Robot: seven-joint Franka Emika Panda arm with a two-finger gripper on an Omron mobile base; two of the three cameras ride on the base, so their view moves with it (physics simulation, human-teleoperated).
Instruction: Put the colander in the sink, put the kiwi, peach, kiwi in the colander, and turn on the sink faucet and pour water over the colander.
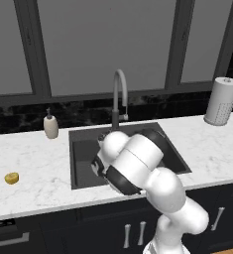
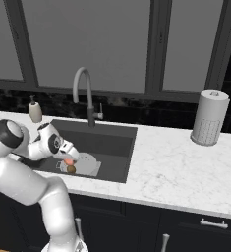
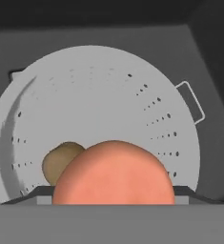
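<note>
Gripper point(image 2: 69, 161) grips peach point(image 3: 114, 174) over colander point(image 3: 94, 95); lower it close beside kiwi point(image 3: 58, 162), then release gently.

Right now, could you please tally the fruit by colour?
Orange-pink: 1, the peach above the colander.
Brown: 1, the brown fruit in the colander.
Yellow: 1, the yellow fruit on the counter.
Total: 3

The peach point(image 3: 114, 174) is held above the colander point(image 3: 99, 95), which holds a brownish kiwi point(image 3: 58, 159).
</note>
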